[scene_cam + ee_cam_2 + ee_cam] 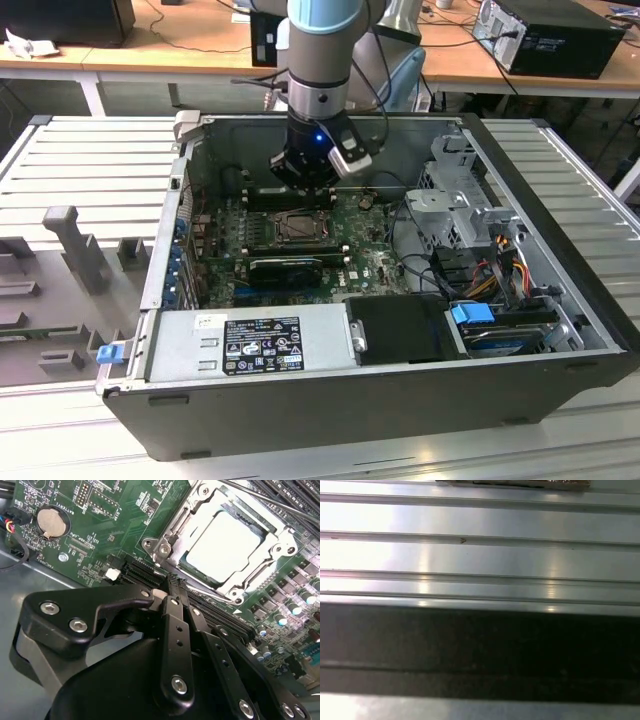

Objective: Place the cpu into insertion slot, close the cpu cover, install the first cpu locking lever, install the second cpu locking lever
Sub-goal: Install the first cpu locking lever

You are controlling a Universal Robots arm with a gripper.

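Observation:
The pale square cpu point(225, 540) lies in the insertion slot point(300, 228) on the green board, seen through the window of the silvery cpu cover point(172, 547), which lies flat over it. Thin metal lever rods point(270, 502) run along the socket's far side; whether they are latched is unclear. My gripper point(176, 582) hangs just above the board beside the socket, its two black fingers pressed together, shut on nothing. In the exterior view the gripper point(305, 182) hovers over the socket's far edge inside the open computer case.
A long black card point(285, 268) sits just in front of the socket, and a power supply point(250, 345) lies nearer still. A drive cage point(450, 190) and cables point(490, 270) fill the exterior view's right. The case walls point(160, 250) enclose everything, and a ribbed metal table point(480, 555) lies around it.

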